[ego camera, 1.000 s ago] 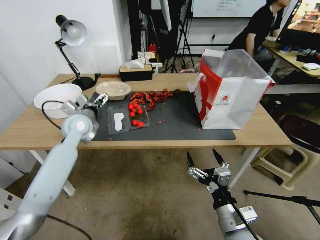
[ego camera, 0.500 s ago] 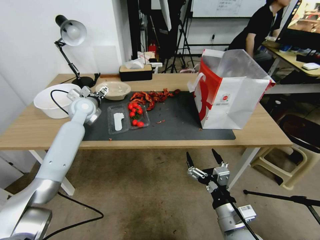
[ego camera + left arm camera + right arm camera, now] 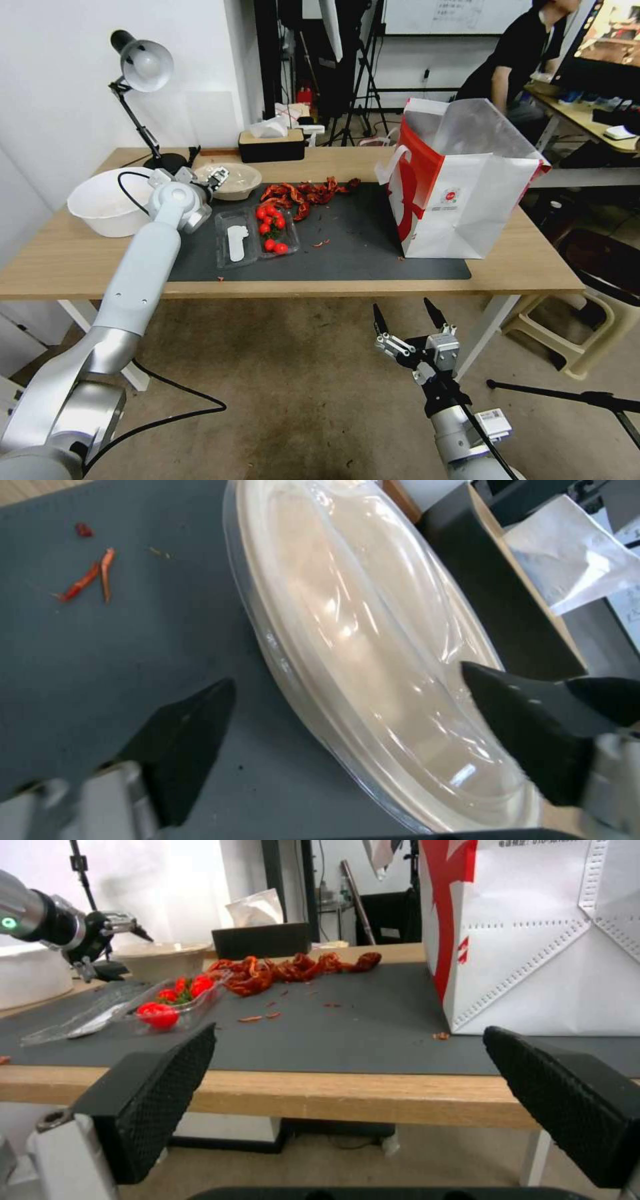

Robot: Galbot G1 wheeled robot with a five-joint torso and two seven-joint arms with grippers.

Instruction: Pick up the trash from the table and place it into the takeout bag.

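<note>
Head view, table [image 3: 80, 260]: long light-wood top with a dark grey mat [image 3: 360, 247] across its middle; everything the task concerns sits on it.
Takeout bag [image 3: 460, 193]: stands upright and open at the right end of the mat, well apart from the bowl, so a carry would cross the whole mat.
White bowl [image 3: 110, 200]: large, off the mat at the far left, just beside the left arm.
Shallow beige bowl [image 3: 230, 179]: at the far left corner of the mat, apparently the piece in hand.
Clear tray [image 3: 257, 233]: on the mat near the bowl, holding cherry tomatoes [image 3: 270, 227]; red scraps [image 3: 303, 192] lie to its right.
Left gripper [image 3: 217, 178]: at the bowl's left rim, fingers apart.
Right gripper [image 3: 407, 320]: parked below the table's near edge, fingers spread wide, holding nothing.
Doing the step well: one finger probably has to go inside the rim and one outside, then close squarely, since the clear cover looks slick and the wall is low.
Left wrist view adds: the bowl [image 3: 373, 670] carries a clear plastic cover, and the rim lies between the two dark fingertips [image 3: 190, 740], not yet pinched.
Right wrist view adds: the bag's [image 3: 533, 935] stitched near wall, a crumb at its foot, and the left gripper [image 3: 110, 947] seen side-on by the bowl.
</note>
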